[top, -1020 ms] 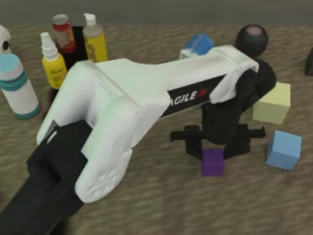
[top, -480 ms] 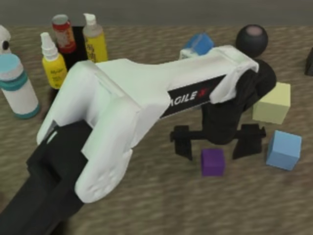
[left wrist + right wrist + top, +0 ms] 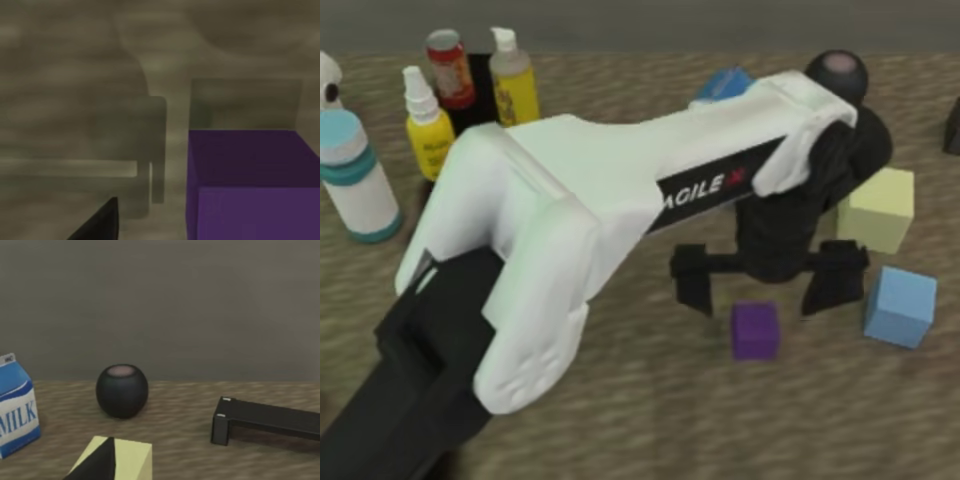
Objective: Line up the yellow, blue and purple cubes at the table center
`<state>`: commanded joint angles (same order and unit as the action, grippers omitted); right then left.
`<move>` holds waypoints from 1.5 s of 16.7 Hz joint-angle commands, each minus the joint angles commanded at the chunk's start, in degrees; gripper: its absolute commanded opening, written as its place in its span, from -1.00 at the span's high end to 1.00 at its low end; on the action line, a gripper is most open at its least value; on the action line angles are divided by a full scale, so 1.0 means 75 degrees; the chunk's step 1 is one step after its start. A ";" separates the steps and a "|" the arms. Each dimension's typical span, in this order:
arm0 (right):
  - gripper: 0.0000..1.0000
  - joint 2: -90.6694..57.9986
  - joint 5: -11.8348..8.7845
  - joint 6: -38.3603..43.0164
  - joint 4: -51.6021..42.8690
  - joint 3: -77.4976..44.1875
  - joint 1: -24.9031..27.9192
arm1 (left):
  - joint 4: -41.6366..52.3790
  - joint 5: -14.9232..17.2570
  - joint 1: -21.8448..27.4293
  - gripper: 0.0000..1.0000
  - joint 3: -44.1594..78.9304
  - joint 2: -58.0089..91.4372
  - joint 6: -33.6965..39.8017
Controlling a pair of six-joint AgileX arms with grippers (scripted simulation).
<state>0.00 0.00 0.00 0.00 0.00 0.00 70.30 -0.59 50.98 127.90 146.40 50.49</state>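
The left claw [image 3: 768, 282] has let go of the purple cube [image 3: 755, 330] and lifted, fingers spread wide and empty (placement apparently done); yellow cube [image 3: 876, 208] and blue cube [image 3: 900, 305] remain.

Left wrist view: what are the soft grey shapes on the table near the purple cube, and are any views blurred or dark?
Left wrist view: the grey shapes on the rough brown-beige table are soft-edged shadows beside the small deep purple matte cube, probably cast by the left gripper. Top view: fairly even light, no glare. Right wrist view: dim grey backdrop, but not dark.
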 joint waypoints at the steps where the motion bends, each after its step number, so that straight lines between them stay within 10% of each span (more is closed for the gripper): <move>1: -1.00 0.0000 0.0000 0.0000 0.0000 0.0000 0.0000 | 0.0324 -0.0002 -0.0021 -1.00 0.0267 -0.0023 0.0008; 13: -1.00 -0.0347 -0.0014 -0.0248 -0.0232 -0.0337 0.0068 | 0.1067 -0.0013 -0.0287 -1.00 0.0759 -0.0603 -0.0056; 25: -1.00 -0.6716 0.0003 -0.3675 -0.3629 -0.4808 0.0798 | -0.3198 -0.0147 -0.3559 -1.00 -0.6948 -0.8838 -0.1893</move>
<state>-50.37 0.02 -27.56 -27.22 -36.06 5.99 46.31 -1.69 24.29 75.79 80.11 36.30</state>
